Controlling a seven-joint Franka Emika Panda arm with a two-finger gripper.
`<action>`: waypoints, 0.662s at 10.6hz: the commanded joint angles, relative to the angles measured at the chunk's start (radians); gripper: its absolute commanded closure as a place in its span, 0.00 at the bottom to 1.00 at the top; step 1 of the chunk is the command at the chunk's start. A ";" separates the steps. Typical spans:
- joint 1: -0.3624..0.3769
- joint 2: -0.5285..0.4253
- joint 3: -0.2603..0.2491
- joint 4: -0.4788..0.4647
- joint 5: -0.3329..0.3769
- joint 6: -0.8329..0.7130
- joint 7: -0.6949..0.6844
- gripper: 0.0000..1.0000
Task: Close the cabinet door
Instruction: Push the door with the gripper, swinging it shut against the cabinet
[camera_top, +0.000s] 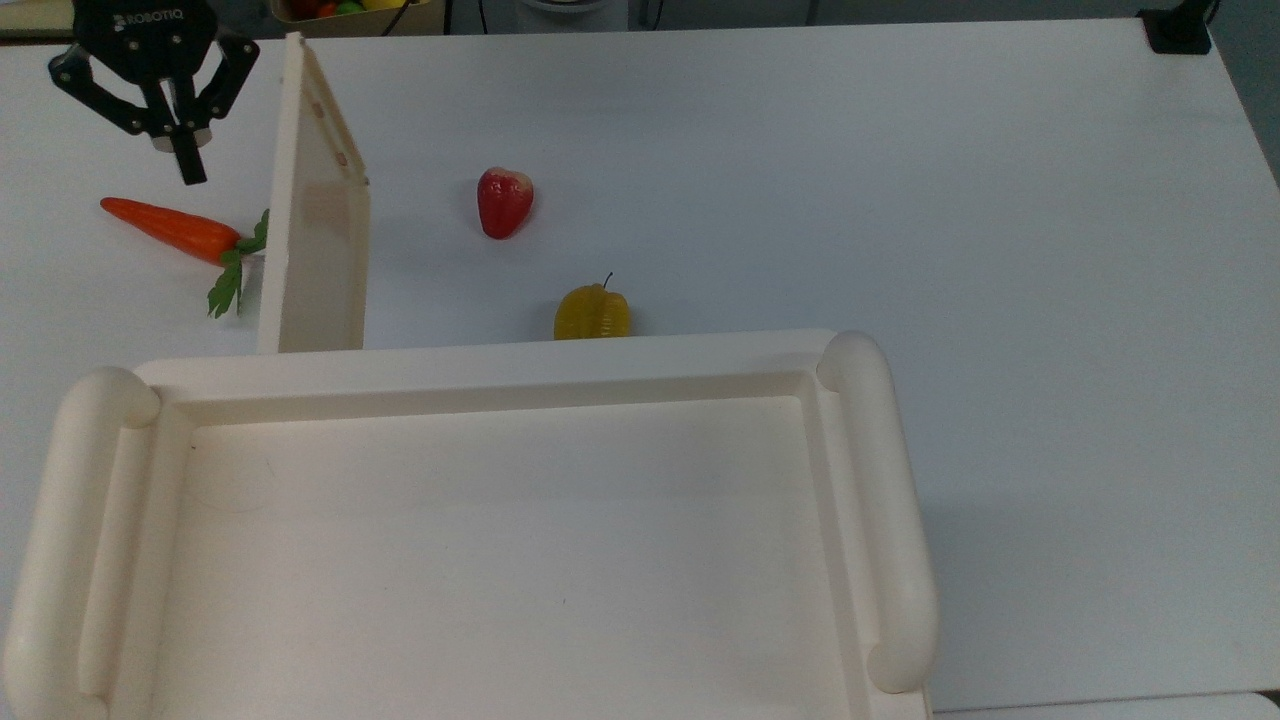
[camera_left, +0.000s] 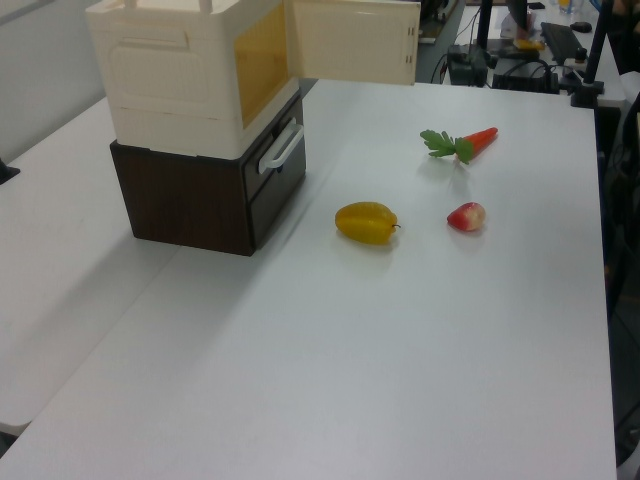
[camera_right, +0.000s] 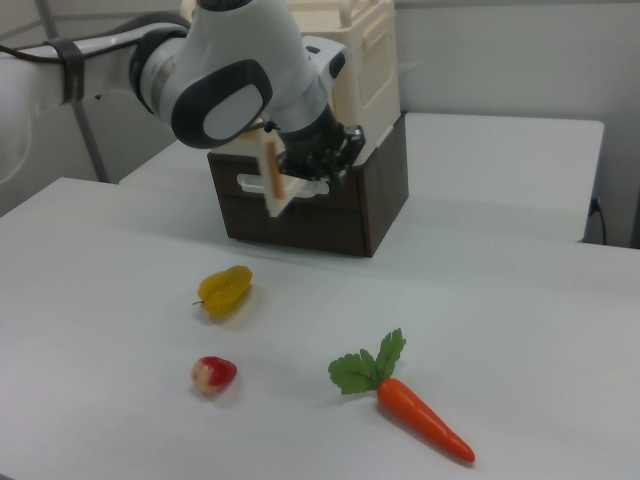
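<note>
The cabinet door (camera_top: 315, 250) is a thin cream panel standing open from the top view's left front corner of the cabinet (camera_top: 500, 360), roughly square to the front. In the left view the cabinet door (camera_left: 350, 40) juts out past the amber opening of the cabinet (camera_left: 170, 80). My gripper (camera_top: 188, 168) hangs just beyond the door's outer face, on the top view's left, fingers together and holding nothing. In the right view my arm (camera_right: 240, 80) reaches in front of the cabinet, with the door (camera_right: 271, 185) seen edge-on; whether I touch the door cannot be told.
A toy carrot (camera_top: 170, 228) lies just under my gripper, beside the door. A red fruit (camera_top: 503, 202) and a yellow fruit (camera_top: 592, 313) lie on the white table before the cabinet. A dark brown drawer unit (camera_left: 210, 195) carries the cabinet.
</note>
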 joint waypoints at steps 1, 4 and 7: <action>0.017 -0.048 0.039 -0.032 0.117 -0.058 -0.031 0.98; 0.040 -0.030 0.095 -0.003 0.196 -0.041 0.049 0.98; 0.055 -0.004 0.175 0.003 0.187 0.077 0.206 0.98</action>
